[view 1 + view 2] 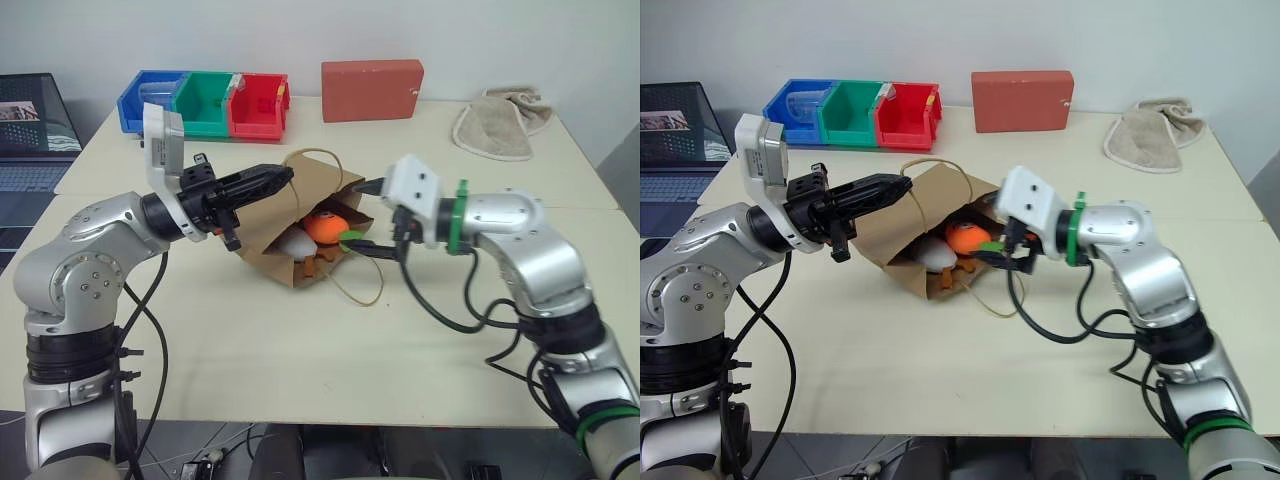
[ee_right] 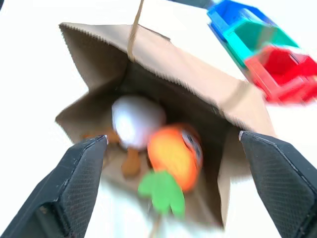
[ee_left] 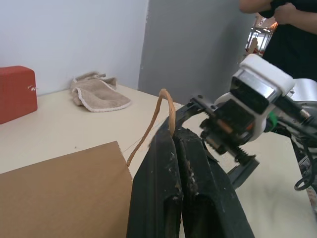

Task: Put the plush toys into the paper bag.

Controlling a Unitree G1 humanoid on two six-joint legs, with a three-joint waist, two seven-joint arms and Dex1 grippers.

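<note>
A: Head view first: where are the toys?

B: Carrot [image 1: 325,228] and white bird [image 1: 297,243] lie in the mouth of the paper bag [image 1: 270,215], which lies on its side.

A: Left wrist view?

B: Left gripper [image 3: 174,144] pinched shut on the cord handle [image 3: 157,115]; keep it raised.

A: Right wrist view?

B: Right gripper [image 2: 181,148] spread wide, empty. Withdraw straight, avoiding the green leaves [image 2: 161,191].

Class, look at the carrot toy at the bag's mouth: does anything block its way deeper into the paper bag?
Partly. The white bird lies beside the carrot inside the paper bag, filling part of the space behind it. The left end effector holds the bag's handle, keeping the mouth open.
</note>
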